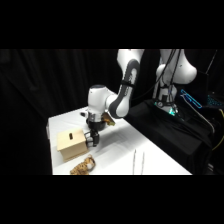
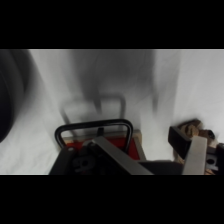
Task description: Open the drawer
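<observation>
At the box's front, we see our gripper [image 1: 90, 141] by the drawer [image 2: 107, 145] — fingers wide open — whose stiff loop handle [image 2: 95, 126] probably slides it lightly.

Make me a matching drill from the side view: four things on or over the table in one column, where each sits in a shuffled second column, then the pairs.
1. wooden box
2. gripper
3. metal tongs
4. brown patterned object

A. near the table's front edge, right of the box
B. at the box's right face
C. left part of the table
D. at the front edge, below the box

Pairs: 1-C, 2-B, 3-A, 4-D
</observation>
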You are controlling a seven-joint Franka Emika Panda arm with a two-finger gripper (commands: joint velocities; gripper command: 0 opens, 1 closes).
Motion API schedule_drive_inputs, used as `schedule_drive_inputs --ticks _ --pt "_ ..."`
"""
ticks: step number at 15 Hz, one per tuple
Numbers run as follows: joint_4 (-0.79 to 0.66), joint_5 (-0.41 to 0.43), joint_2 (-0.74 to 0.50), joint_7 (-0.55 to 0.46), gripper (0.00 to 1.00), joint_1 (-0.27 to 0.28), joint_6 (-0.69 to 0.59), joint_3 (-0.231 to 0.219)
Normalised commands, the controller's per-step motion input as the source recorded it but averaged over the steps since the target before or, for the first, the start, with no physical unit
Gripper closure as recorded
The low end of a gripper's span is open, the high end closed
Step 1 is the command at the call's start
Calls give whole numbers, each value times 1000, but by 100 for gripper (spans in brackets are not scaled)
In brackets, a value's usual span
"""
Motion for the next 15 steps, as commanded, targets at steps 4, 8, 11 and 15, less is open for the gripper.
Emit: schedule_drive_inputs --ticks 4,8,11,15 --pt "157 29 119 -6 0 -64 101 62" --pt "174 23 119 -4 0 -68 82 51" --pt "169 15 119 -1 0 -57 74 39" --pt "175 5 137 4 0 -42 67 27"
